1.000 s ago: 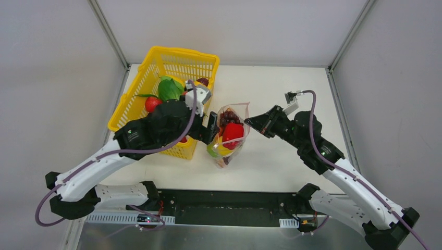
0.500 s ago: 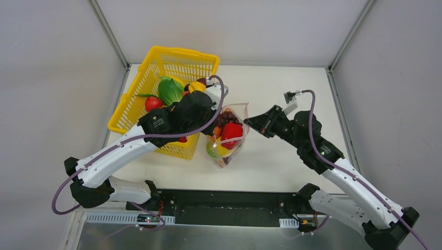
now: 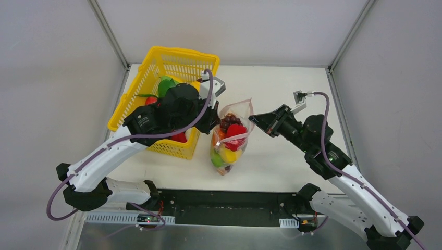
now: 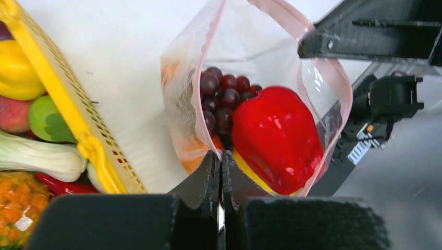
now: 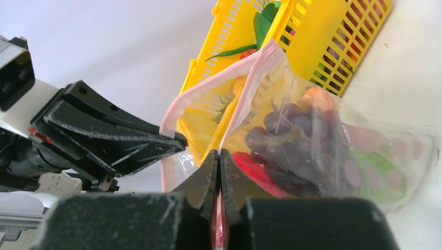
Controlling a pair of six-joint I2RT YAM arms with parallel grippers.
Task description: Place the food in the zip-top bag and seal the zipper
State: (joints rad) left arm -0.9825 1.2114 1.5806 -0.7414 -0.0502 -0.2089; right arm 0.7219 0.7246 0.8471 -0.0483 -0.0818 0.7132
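Clear bag (image 3: 228, 151) of toy food (image 3: 235, 131) hangs between left gripper (image 4: 219, 174) and right gripper (image 5: 219, 164), both pinched shut on its zipper (image 5: 254, 83), seemingly readying the seal.

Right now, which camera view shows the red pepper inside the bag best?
The left wrist view: the red pepper appears large and clear in the open bag. The top view shows it small; the right wrist view, only a red sliver behind plastic.

The left arm (image 3: 172, 112) hides the yellow basket's (image 3: 180, 51) near half and most food (image 3: 166, 83) in it.
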